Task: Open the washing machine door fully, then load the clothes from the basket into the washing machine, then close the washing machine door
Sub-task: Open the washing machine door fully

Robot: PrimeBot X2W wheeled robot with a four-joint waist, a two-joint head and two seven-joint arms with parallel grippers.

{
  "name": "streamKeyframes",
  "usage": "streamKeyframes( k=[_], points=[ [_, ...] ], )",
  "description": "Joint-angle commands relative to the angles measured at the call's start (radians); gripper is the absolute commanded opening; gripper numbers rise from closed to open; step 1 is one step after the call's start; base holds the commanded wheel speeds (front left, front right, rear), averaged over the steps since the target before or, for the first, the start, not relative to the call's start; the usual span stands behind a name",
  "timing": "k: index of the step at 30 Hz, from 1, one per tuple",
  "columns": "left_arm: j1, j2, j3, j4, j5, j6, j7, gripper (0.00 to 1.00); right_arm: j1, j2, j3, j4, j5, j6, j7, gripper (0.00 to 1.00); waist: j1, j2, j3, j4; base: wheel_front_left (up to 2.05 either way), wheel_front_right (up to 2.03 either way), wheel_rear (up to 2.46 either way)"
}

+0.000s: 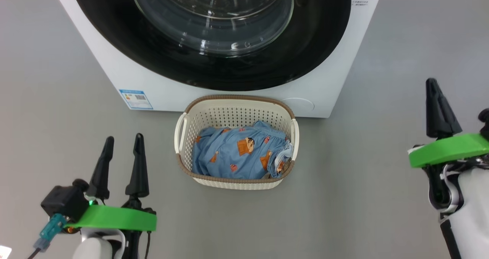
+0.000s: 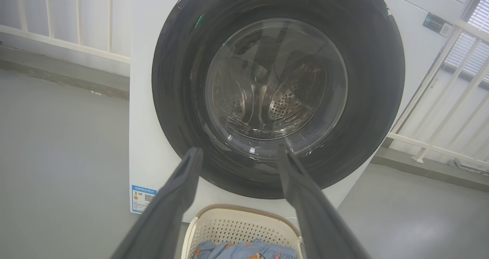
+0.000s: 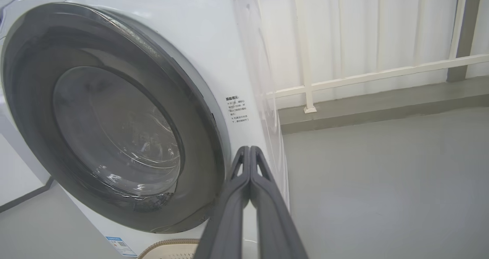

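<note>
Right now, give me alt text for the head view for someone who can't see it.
A cream basket holding light blue cartoon-print clothes sits on the grey floor in front of a white washing machine whose black-rimmed glass door is shut. The left gripper is open at lower left; the right gripper, shut and empty, is at the right edge.

The head camera looked steeply down on the basket (image 1: 237, 115) just before the washer (image 1: 118, 72). The left wrist camera faced the door (image 2: 179, 79) squarely from low; the right wrist camera viewed it obliquely, closer. All shared door and basket rim.
</note>
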Motion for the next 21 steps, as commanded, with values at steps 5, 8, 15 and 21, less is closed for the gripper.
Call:
streamKeyframes(
  k=[5,8,15,21],
  points=[
    [-0.056,0.027,0.030,-0.041,0.006,-0.002,-0.006,1.00,-0.079,-0.032,0.021,-0.020,0.124,0.006,-0.008,0.00,0.0000,0.0000,0.044,0.019,0.00,0.00,0.00],
    [-0.063,0.028,0.028,-0.048,0.005,-0.002,-0.006,1.00,-0.128,-0.060,0.046,-0.013,0.216,0.006,0.009,0.00,0.0000,0.0000,0.065,0.025,0.00,0.00,0.00],
    [-0.086,0.026,0.023,-0.063,0.006,-0.002,-0.006,1.00,-0.249,-0.140,0.077,0.018,0.475,0.006,0.103,0.00,0.0000,0.0000,0.115,0.042,0.00,0.00,0.00],
    [-0.107,0.022,0.023,-0.081,0.005,-0.002,-0.006,1.00,-0.344,-0.190,0.090,0.031,0.673,0.006,0.189,0.00,0.0000,0.0000,0.168,0.058,0.00,0.00,0.00]
  ],
)
